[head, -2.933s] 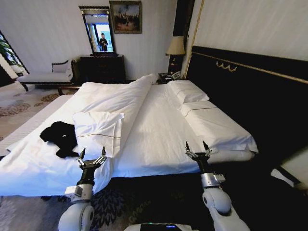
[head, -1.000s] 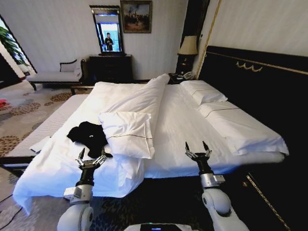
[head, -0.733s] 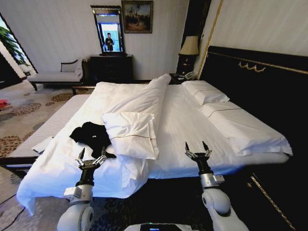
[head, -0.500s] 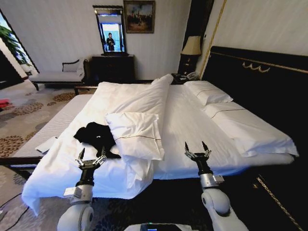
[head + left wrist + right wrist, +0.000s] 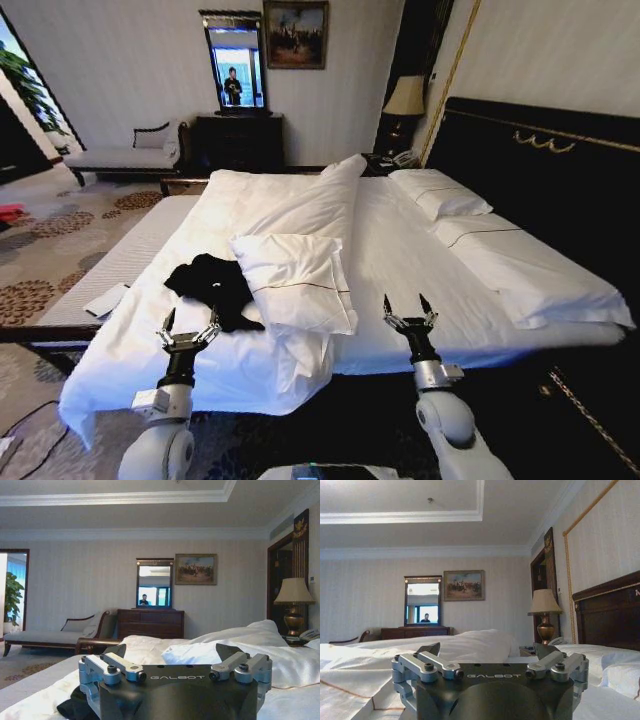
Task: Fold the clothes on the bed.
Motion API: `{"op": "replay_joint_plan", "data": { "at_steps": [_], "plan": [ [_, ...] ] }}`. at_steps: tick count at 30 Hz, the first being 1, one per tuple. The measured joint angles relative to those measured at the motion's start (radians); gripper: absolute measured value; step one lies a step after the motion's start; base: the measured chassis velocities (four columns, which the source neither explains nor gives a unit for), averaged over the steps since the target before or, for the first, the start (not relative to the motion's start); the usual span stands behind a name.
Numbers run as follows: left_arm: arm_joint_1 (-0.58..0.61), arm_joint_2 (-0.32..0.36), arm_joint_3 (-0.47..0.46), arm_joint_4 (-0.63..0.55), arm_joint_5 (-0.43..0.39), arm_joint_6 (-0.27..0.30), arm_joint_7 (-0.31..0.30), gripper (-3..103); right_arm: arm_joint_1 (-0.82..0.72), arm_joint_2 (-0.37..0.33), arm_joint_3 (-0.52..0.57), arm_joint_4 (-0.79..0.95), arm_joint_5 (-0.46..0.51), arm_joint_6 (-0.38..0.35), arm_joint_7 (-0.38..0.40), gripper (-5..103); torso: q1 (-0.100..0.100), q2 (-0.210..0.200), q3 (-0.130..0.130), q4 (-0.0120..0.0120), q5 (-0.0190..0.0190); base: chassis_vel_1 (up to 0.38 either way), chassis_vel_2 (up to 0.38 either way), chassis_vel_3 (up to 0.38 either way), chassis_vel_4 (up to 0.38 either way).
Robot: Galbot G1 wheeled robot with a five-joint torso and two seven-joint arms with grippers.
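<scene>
Both hands (image 5: 190, 325) (image 5: 410, 310) spread wide, apparently empty, near bed (image 5: 400, 250).

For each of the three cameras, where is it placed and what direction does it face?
Head view: high, looking down at the white bed, black T-shirt, both open hands, left hand, right hand.
Left wrist view: low, over its hand toward the wall mirror.
Right wrist view: low, over its hand.
All share the mirror.
</scene>
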Motion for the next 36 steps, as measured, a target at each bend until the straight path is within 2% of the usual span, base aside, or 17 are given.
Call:
{"op": "replay_joint_plan", "data": {
  "at_steps": [17, 22, 24, 25, 28, 29, 30, 31, 32, 34, 35, 36],
  "plan": [
    [0.003, 0.001, -0.002, -0.003, 0.001, -0.002, 0.000, 100, 0.003, 0.000, -0.008, -0.010, -0.008, -0.003, -0.001, 100, 0.000, 0.000, 0.000, 0.0000, -0.0003, -0.009, 0.004, 0.003, -0.010],
    [0.003, 0.004, -0.010, -0.004, -0.003, -0.003, 0.000, 100, 0.027, -0.011, -0.034, -0.024, 0.035, 0.005, 0.008, 100, 0.000, 0.000, 0.000, 0.0000, -0.0002, -0.051, 0.066, 0.062, -0.062],
    [0.003, 0.006, -0.015, -0.012, -0.005, -0.003, 0.000, 100, 0.058, -0.037, -0.059, -0.032, 0.133, -0.005, 0.024, 100, 0.001, 0.000, 0.000, 0.0001, -0.0002, -0.044, 0.058, 0.019, -0.054],
    [0.003, 0.006, -0.015, -0.012, -0.005, -0.003, 0.000, 100, 0.058, -0.037, -0.059, -0.032, 0.133, -0.005, 0.024, 100, 0.001, 0.000, 0.000, 0.0001, -0.0002, -0.044, 0.058, 0.007, -0.054],
    [0.010, 0.009, -0.026, -0.033, -0.006, -0.003, -0.001, 100, 0.132, -0.127, -0.114, -0.036, 0.327, -0.055, 0.088, 100, 0.000, 0.000, 0.000, 0.0002, -0.0004, 0.000, 0.000, 0.000, 0.000],
    [0.010, 0.009, -0.026, -0.033, -0.006, -0.003, -0.001, 100, 0.132, -0.127, -0.114, -0.036, 0.327, -0.055, 0.088, 100, 0.000, 0.000, 0.000, 0.0002, -0.0004, 0.000, 0.000, 0.000, 0.000],
    [0.013, 0.010, -0.028, -0.039, -0.006, -0.003, -0.001, 100, 0.162, -0.164, -0.133, -0.035, 0.411, -0.077, 0.107, 100, 0.000, 0.000, 0.000, 0.0000, -0.0002, 0.000, 0.000, 0.000, 0.000],
    [0.016, 0.010, -0.031, -0.048, -0.006, -0.003, -0.002, 100, 0.218, -0.214, -0.163, -0.033, 0.542, -0.114, 0.133, 100, 0.000, 0.000, 0.000, -0.0001, -0.0003, 0.000, 0.000, 0.000, 0.000],
    [0.017, 0.010, -0.032, -0.051, -0.006, -0.003, -0.002, 100, 0.247, -0.232, -0.176, -0.035, 0.597, -0.126, 0.145, 100, 0.000, 0.000, 0.000, 0.0000, -0.0002, 0.000, 0.000, 0.000, 0.000],
    [0.022, 0.007, -0.035, -0.060, -0.006, -0.003, -0.003, 100, 0.342, -0.273, -0.213, -0.049, 0.783, -0.173, 0.171, 100, 0.000, 0.000, 0.000, 0.0004, -0.0002, 0.000, 0.000, 0.000, 0.000],
    [0.022, 0.007, -0.035, -0.060, -0.006, -0.003, -0.003, 100, 0.342, -0.273, -0.213, -0.049, 0.783, -0.173, 0.171, 100, 0.000, 0.000, 0.000, 0.0004, -0.0002, 0.000, 0.000, 0.000, 0.000],
    [0.026, 0.005, -0.037, -0.066, -0.006, -0.003, -0.004, 100, 0.415, -0.290, -0.237, -0.073, 0.912, -0.215, 0.180, 100, 0.000, 0.000, 0.000, 0.0003, -0.0003, 0.000, 0.000, 0.000, 0.000]
  ]
}}
